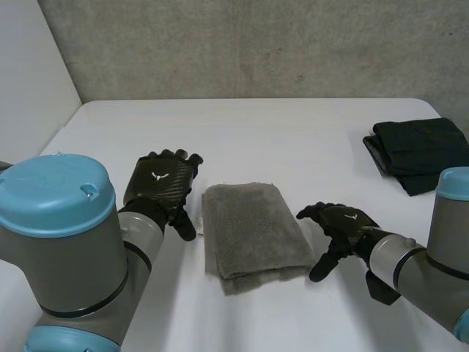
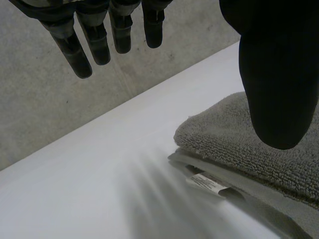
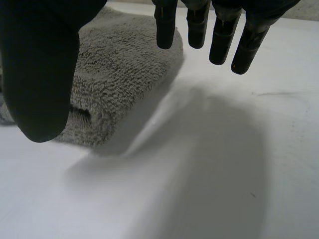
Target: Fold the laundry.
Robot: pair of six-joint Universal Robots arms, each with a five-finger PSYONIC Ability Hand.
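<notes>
The folded grey towel (image 1: 253, 235) lies on the desk (image 1: 293, 132). Left hand (image 1: 160, 183) and right hand (image 1: 343, 222) flank the towel, fingers spread, holding nothing.

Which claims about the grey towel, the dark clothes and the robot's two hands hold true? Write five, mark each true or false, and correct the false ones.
1. The grey towel lies folded on the white table between the two hands. True.
2. The left hand is curled round the towel's edge. False: its fingers are straight and it holds nothing, beside the towel.
3. A pile of dark clothes lies on the right arm's side of the table. True.
4. The right hand rests on the dark clothes. False: it is open beside the towel, apart from the pile.
5. A white label shows at the towel's edge near the left hand. True.
</notes>
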